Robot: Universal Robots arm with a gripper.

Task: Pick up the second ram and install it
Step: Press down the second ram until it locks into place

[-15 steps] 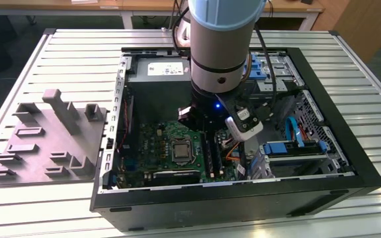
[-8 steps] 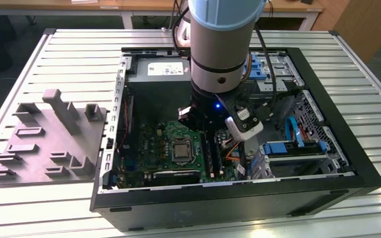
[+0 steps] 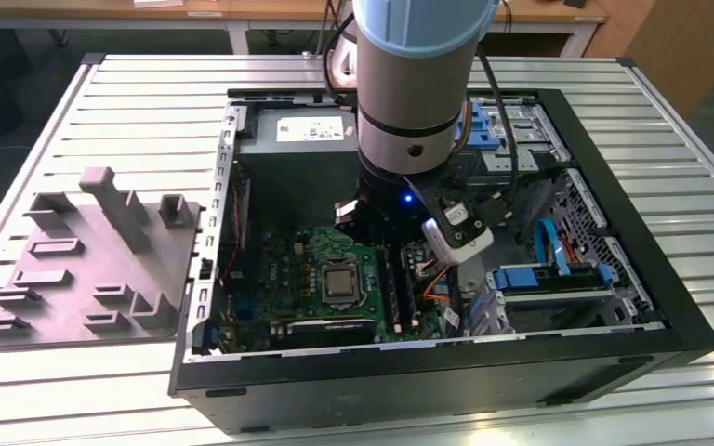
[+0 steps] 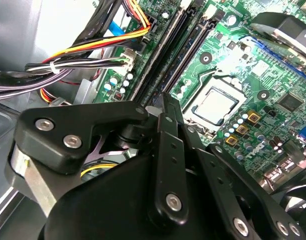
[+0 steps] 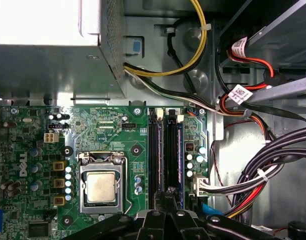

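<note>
My gripper [image 4: 163, 100] is low inside the open computer case [image 3: 456, 381], over the memory slots beside the processor socket [image 5: 100, 187]. Its fingers are drawn together, the tips meeting on the top edge of a dark strip standing on edge in one slot: the second ram [image 5: 172, 160], also visible as a dark blue-green edge in the second wrist view [image 4: 169, 70]. The neighbouring long black slot [image 5: 154, 160] runs parallel to it. In the exterior view the gripper [image 3: 379, 232] hangs under the arm's wrist, above the green motherboard [image 3: 308, 265].
Bundles of black, yellow and red cables [image 5: 263, 165] lie close to the slots. The metal power supply box [image 5: 53, 65] sits behind the board. A grey plastic tray with upright blocks [image 3: 85, 269] stands on the slatted table at the exterior view's left.
</note>
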